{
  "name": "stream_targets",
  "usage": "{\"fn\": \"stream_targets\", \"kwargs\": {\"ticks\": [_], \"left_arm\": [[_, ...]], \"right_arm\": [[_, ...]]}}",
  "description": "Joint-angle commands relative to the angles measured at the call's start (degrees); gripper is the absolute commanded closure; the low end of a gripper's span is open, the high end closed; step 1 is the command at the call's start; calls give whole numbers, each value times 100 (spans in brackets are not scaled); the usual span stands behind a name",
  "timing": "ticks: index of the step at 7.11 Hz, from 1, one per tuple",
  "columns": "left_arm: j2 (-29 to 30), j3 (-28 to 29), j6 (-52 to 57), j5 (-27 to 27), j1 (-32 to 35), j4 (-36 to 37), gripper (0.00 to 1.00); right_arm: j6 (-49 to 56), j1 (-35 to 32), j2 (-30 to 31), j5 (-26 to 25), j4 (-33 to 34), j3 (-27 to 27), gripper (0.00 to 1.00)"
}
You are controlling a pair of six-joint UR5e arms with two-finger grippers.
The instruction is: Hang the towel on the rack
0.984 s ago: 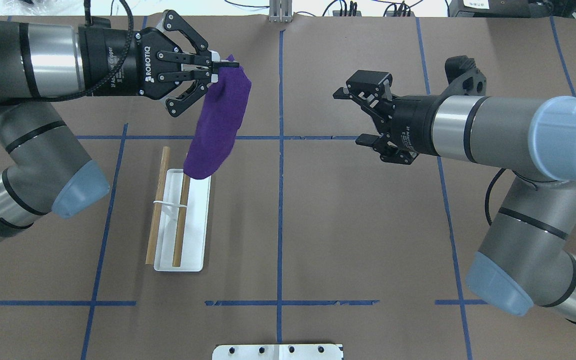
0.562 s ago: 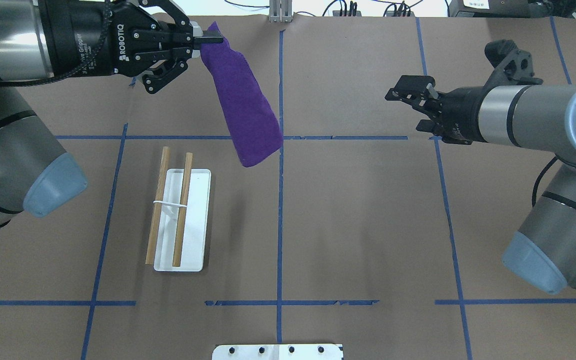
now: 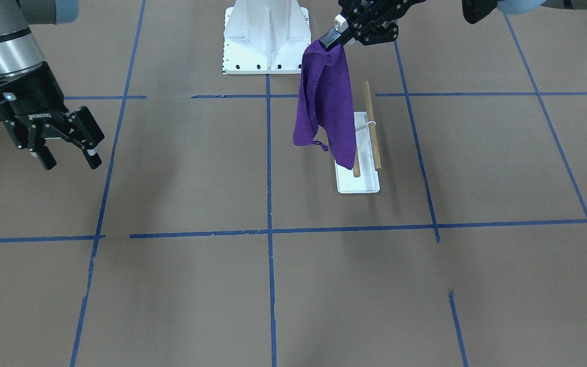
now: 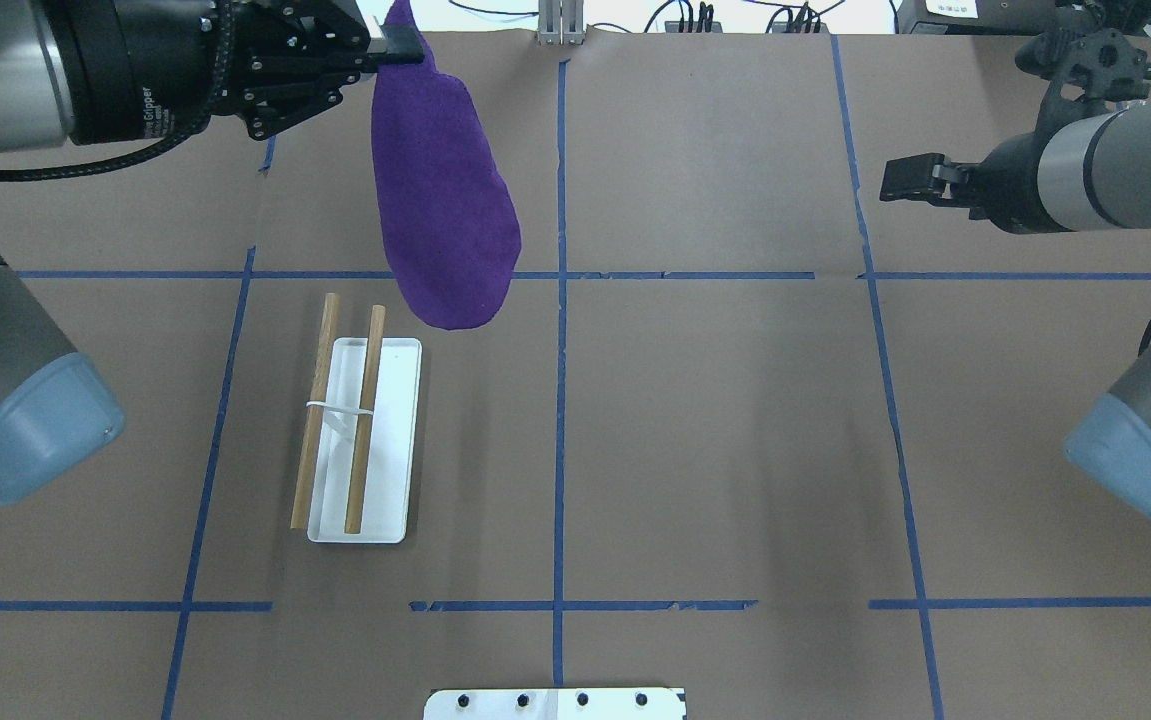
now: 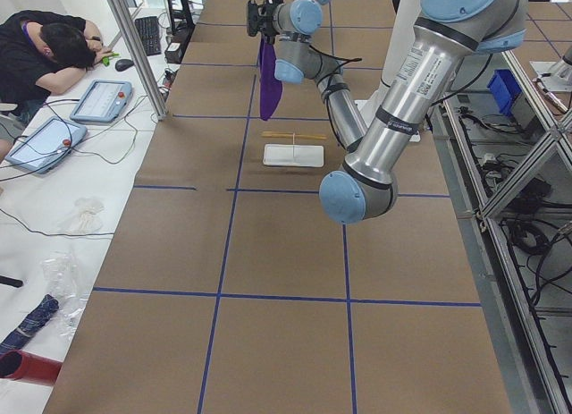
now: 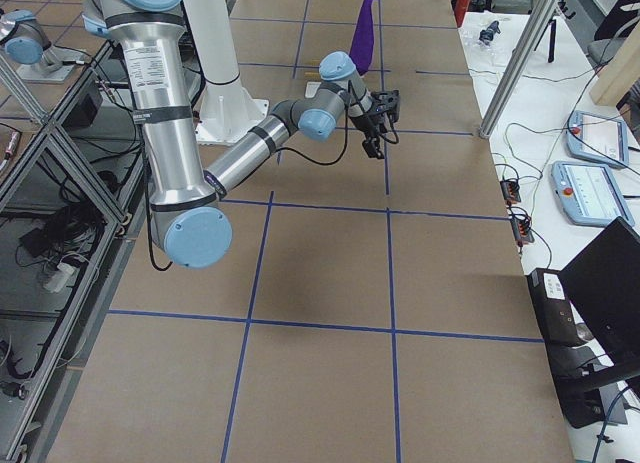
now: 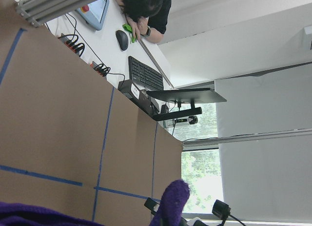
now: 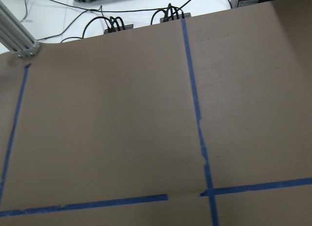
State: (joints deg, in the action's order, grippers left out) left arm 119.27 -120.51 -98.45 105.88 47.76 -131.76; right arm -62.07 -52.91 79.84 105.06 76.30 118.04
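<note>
Overhead exterior, towel: the towel [image 4: 445, 200] hung in the air by one corner, its lower end beyond the far end of the rack [image 4: 393, 440].
Left gripper: the left gripper [image 4: 403, 52] had its jaws clamped on that corner.
Right gripper: the right gripper [image 3: 71, 160] was well apart, jaws spread, holding nothing.
Dowels: both dowels [image 4: 365, 420] were bare.
In the way: seen from the front, the cloth hid part of one dowel.
Around: a white pedestal [image 3: 268, 35] and blue tape lines [image 4: 561, 420] were on the table [image 4: 735, 450].

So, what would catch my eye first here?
The deep-purple cloth towel dangling in mid-air, pinched at its top by the left gripper. Close by stands the small white rack with two brown wooden dowels, nothing on it; the empty right gripper hangs open, far off to the other side.
</note>
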Motion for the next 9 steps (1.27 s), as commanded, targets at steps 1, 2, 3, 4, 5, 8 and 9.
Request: {"fn": "stream_targets", "kwargs": {"ticks": [1, 2, 3, 4, 5, 8, 9], "left_arm": [[-9, -672, 379, -1201, -639, 1592, 100], [8, -893, 380, -2315, -1332, 2496, 100], [8, -1147, 380, -2875, -1835, 3236, 100], [0, -1411, 371, -2898, -2032, 3679, 100], [-9, -1527, 310, -3194, -2347, 4171, 100], [-211, -1870, -66, -3906, -3139, 5848, 100], [-263, -2088, -69, -3909, -3141, 6446, 100]], "right_arm": [[1909, -831, 389, 810, 814, -17, 0], [2832, -1139, 671, 1171, 1095, -52, 0], [3824, -1473, 882, 1322, 1367, -122, 0], [4461, -1764, 919, 1567, 1675, -280, 0], [4989, -2001, 946, 1787, 1982, -394, 0], [6084, -2425, 1209, 1842, 2346, -431, 0], [6093, -2426, 1218, 1938, 2346, -466, 0]]}}
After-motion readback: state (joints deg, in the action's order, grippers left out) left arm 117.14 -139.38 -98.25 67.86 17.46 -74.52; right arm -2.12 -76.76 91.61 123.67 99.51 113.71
